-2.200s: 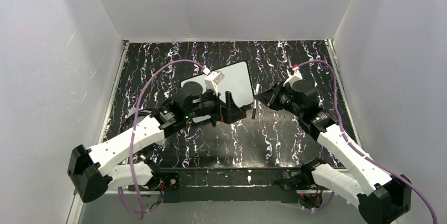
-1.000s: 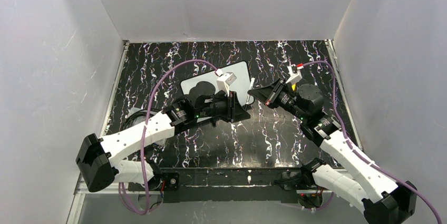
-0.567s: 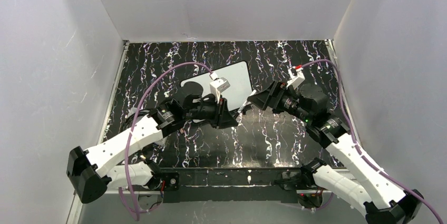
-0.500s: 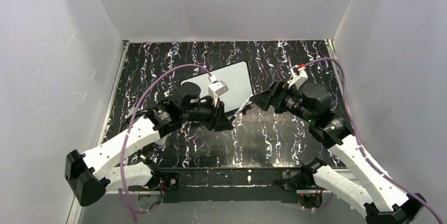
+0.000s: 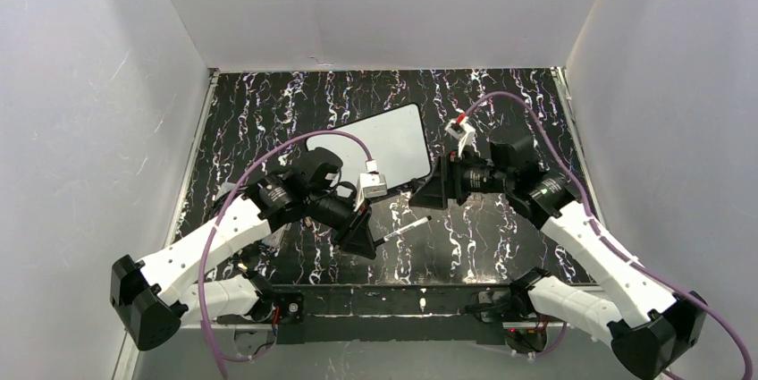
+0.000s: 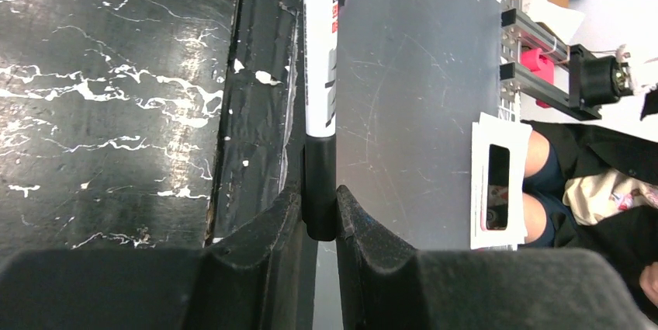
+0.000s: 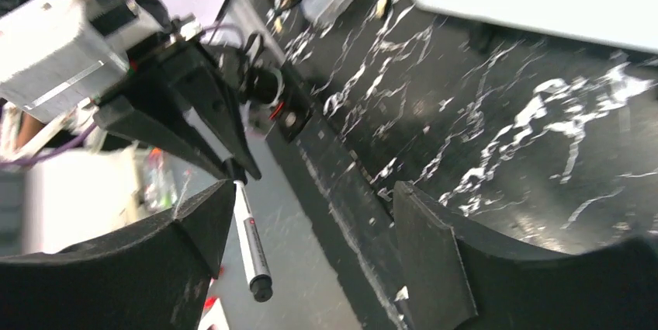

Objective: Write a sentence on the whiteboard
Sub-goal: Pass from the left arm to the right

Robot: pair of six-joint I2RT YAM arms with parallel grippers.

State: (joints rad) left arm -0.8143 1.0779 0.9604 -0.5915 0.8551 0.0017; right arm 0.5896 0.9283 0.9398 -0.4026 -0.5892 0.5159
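The left gripper (image 6: 319, 206) is gripping a marker (image 6: 320, 74) at near centre, the right gripper (image 7: 310, 194) is hanging wide apart and empty beside the whiteboard (image 5: 384, 134), which is lying flat farther back and probably being light, stiff and slippery, best steadied at its rim

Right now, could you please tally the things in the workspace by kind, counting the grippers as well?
whiteboard: 1
marker pen: 1, clamped in the left gripper
grippers: 2, the left gripper and the right gripper, which is open and empty
Total: 4
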